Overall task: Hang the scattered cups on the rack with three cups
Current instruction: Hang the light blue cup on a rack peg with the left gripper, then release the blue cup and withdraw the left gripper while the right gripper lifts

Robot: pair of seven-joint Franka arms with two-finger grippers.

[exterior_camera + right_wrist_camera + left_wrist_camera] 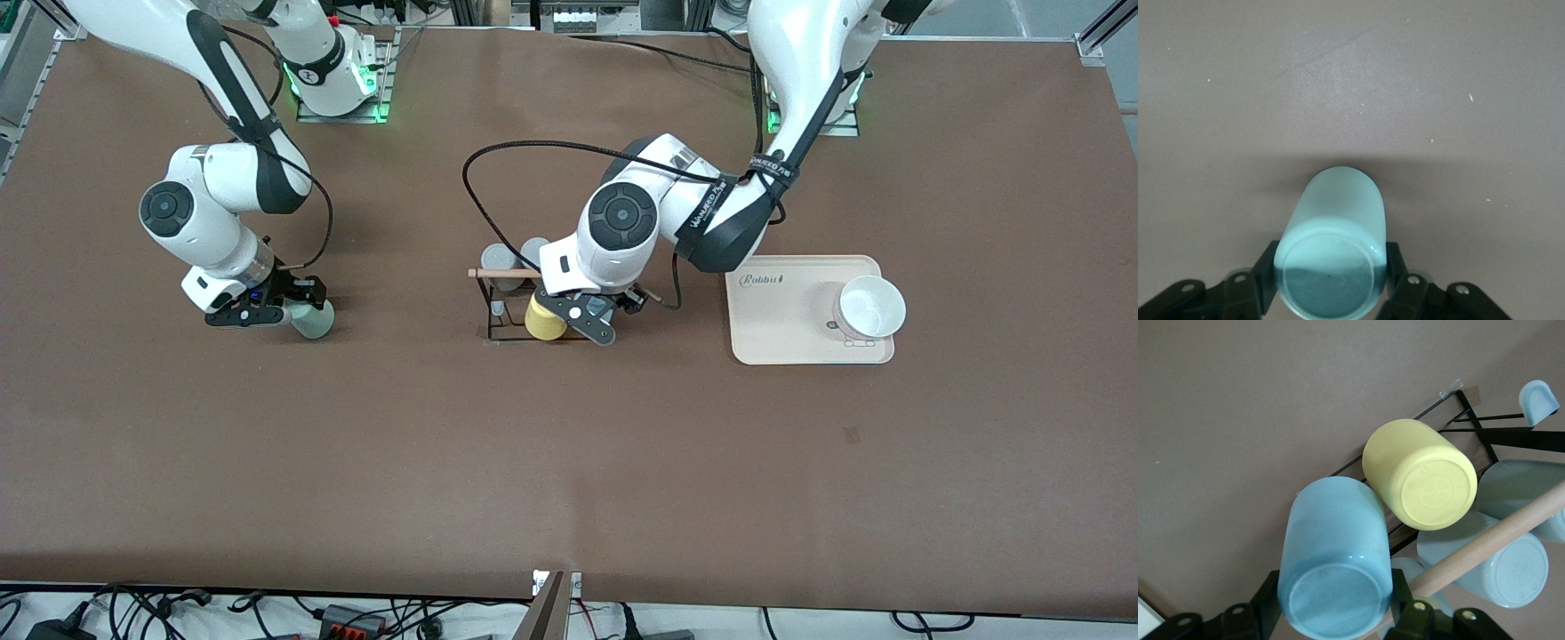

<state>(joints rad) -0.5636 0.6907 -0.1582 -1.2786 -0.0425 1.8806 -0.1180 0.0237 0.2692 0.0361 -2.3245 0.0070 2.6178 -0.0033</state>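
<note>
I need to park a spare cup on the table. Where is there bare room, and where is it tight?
Bare table runs along the whole camera-side strip, and between the green cup and the rack. It is crowded at the rack, where the left tool sits by the yellow cup, and at the tray with its bowl.

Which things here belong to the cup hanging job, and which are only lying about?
Job: light blue cup, green cup, rack.
Lying about: yellow cup and grey cups at the rack, beige tray, white bowl.
</note>
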